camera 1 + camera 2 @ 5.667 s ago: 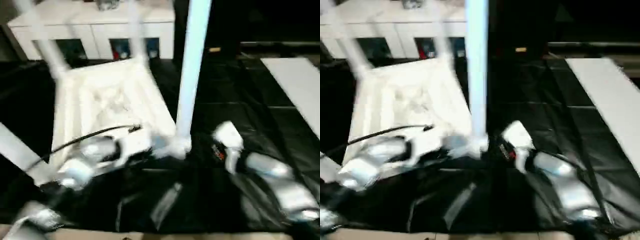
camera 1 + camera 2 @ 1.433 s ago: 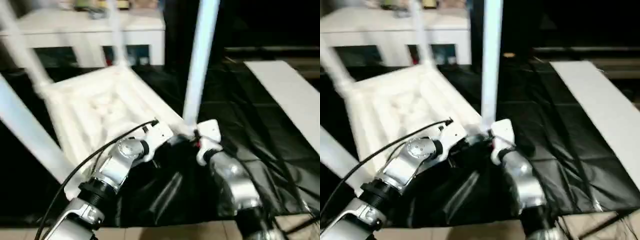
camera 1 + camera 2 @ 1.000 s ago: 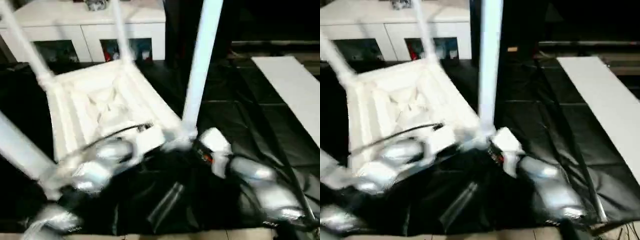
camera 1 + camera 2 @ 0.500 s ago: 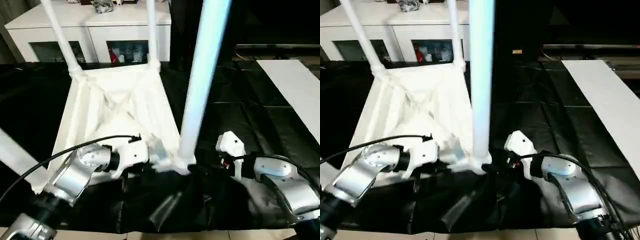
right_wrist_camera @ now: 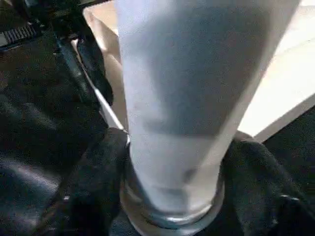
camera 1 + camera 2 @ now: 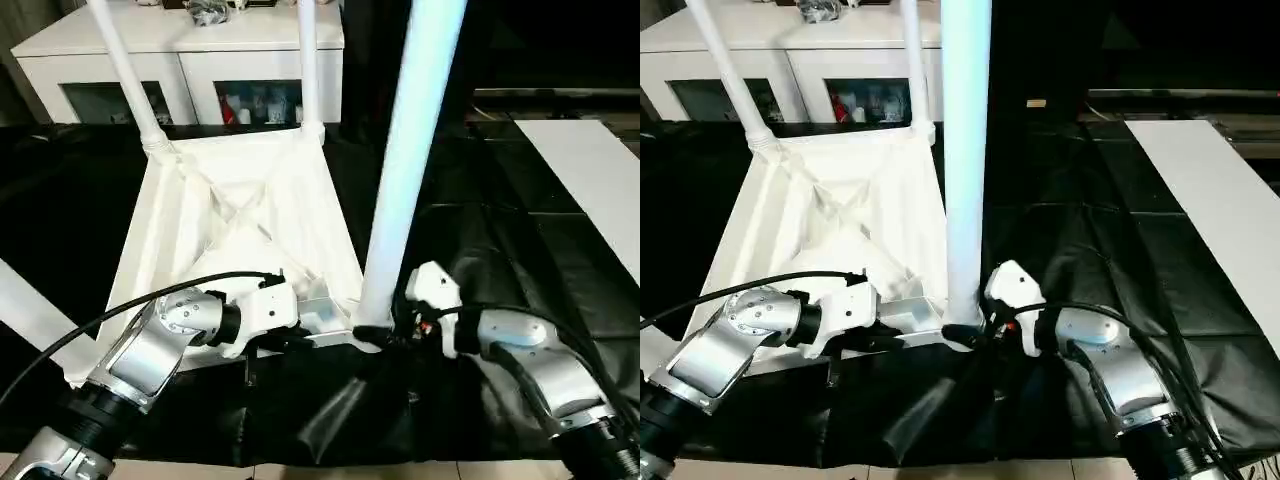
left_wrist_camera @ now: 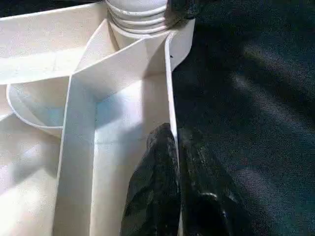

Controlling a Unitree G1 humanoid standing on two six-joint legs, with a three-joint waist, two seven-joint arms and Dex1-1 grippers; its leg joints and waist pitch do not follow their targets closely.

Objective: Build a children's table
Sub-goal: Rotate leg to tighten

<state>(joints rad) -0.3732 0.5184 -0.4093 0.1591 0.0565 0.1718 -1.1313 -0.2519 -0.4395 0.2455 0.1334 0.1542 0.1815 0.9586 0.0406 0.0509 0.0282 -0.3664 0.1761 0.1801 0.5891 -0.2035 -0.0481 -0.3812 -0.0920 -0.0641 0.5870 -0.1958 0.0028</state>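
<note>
Here, at the near edge of the black-covered surface [image 6: 560, 270], our left tool [image 7: 173, 162] is closed thin on the near rim wall of the upturned tabletop [image 6: 240, 215], one finger [image 7: 150, 191] inside the rim and one outside, pinning that edge down. Just beside it at the near right corner, our right tool [image 5: 172, 196] is wrapped around the base of the near leg [image 6: 405, 160], a finger [image 5: 91, 187] on each side, right where the tube meets its round socket [image 7: 140, 14]. We judge the step in hand to be seating this leg. To do it well we should keep the leg upright in line with the socket, press straight down along its axis without bending it sideways, and let the left tool hold the tabletop so it cannot slide. Farther back, two legs [image 6: 125, 75] stand in the far corners, and beyond them is a white cabinet [image 6: 200, 60].
</note>
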